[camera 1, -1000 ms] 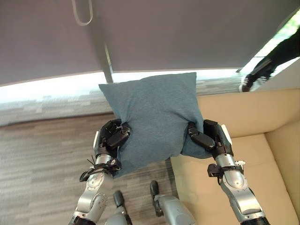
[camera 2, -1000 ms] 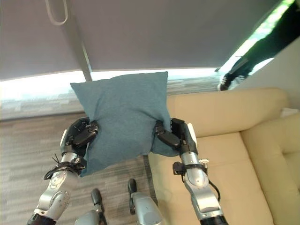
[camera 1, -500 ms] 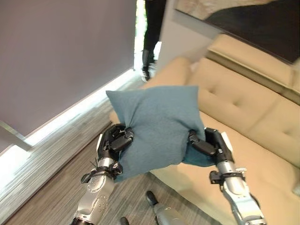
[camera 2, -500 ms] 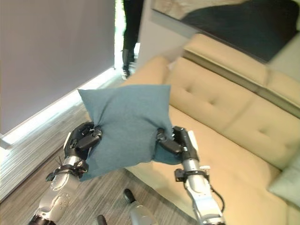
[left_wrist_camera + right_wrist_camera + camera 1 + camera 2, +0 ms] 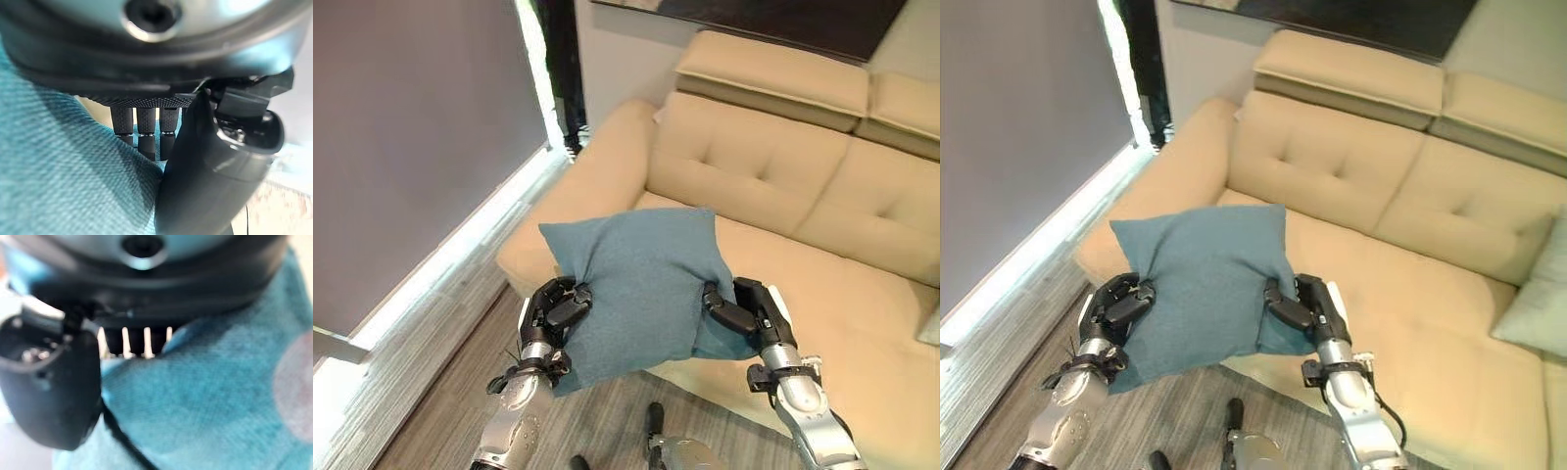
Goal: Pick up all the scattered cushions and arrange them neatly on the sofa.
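I hold a blue-teal cushion [image 5: 636, 279] in the air between both hands, over the front left corner of the beige sofa [image 5: 773, 186]. My left hand [image 5: 556, 305] pinches the cushion's left edge, thumb and fingers curled into the cloth [image 5: 58, 166]. My right hand [image 5: 744, 313] grips its right edge the same way, with the blue cloth [image 5: 205, 396] pressed against the palm. The cushion hangs upright, slightly tilted. A pale green cushion [image 5: 1538, 308] leans on the sofa seat at the far right.
The sofa's left armrest [image 5: 573, 201] lies just beyond the cushion. A grey wall [image 5: 401, 147] runs along the left above a wood-look floor [image 5: 421, 392]. A person's dark legs [image 5: 563, 69] stand at the back by the sofa's end.
The camera has swung toward the sofa, which has come further into view. The cushion stays gripped in both hands and now hangs over the seat's front corner.
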